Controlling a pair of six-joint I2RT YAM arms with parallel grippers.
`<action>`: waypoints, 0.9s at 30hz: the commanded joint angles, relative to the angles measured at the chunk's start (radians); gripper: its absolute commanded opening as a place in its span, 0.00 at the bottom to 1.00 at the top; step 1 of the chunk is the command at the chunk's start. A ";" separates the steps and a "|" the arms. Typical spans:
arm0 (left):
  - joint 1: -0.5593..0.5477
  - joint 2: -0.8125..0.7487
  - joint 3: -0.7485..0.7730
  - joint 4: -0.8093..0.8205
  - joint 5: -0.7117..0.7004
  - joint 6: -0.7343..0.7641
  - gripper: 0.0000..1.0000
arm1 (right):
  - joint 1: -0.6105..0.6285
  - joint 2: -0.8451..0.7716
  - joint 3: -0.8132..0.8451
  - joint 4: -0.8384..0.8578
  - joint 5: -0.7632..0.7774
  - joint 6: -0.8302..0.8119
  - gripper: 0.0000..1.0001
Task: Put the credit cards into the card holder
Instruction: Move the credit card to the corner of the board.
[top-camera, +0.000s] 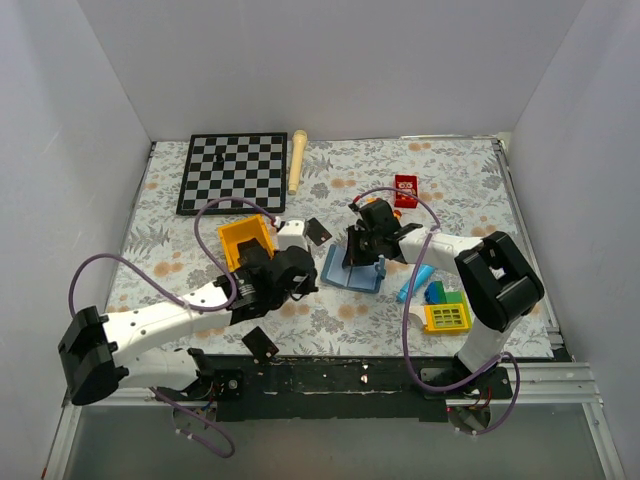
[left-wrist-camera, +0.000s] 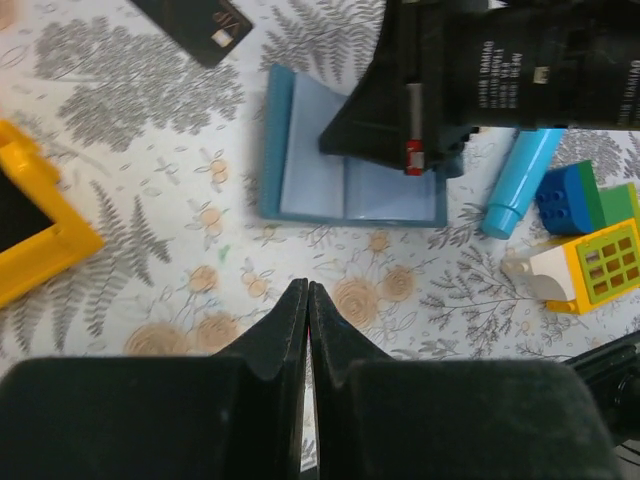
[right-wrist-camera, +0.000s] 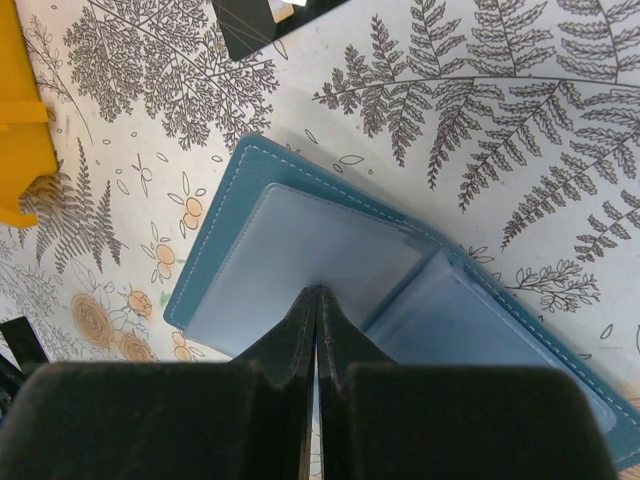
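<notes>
The card holder (top-camera: 345, 270) lies open on the floral cloth, slate-blue outside and pale blue inside (right-wrist-camera: 330, 250). My right gripper (right-wrist-camera: 316, 295) is shut, its tips resting on the holder's left inner leaf; nothing else shows between them. In the top view the right gripper (top-camera: 356, 260) stands right over the holder. My left gripper (left-wrist-camera: 307, 290) is shut and empty, hovering over bare cloth just short of the card holder (left-wrist-camera: 310, 170). One black credit card (top-camera: 317, 231) lies just beyond the holder. A second credit card (top-camera: 260, 343) lies at the table's near edge.
A yellow box (top-camera: 247, 240) sits left of the holder. To its right are a light-blue tube (top-camera: 414, 282), blue and green bricks (top-camera: 437, 292) and a yellow window block (top-camera: 447, 317). A chessboard (top-camera: 233, 172), a wooden stick (top-camera: 296, 160) and a red box (top-camera: 405, 190) lie further back.
</notes>
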 joint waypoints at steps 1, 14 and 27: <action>0.018 0.093 0.021 0.272 0.101 0.146 0.00 | 0.002 0.012 0.043 0.029 -0.004 0.004 0.03; 0.152 0.428 0.081 0.519 0.284 0.153 0.00 | 0.001 0.018 -0.009 0.062 -0.018 0.019 0.03; 0.243 0.611 0.122 0.551 0.370 0.163 0.00 | -0.002 0.012 -0.018 0.059 -0.015 0.015 0.03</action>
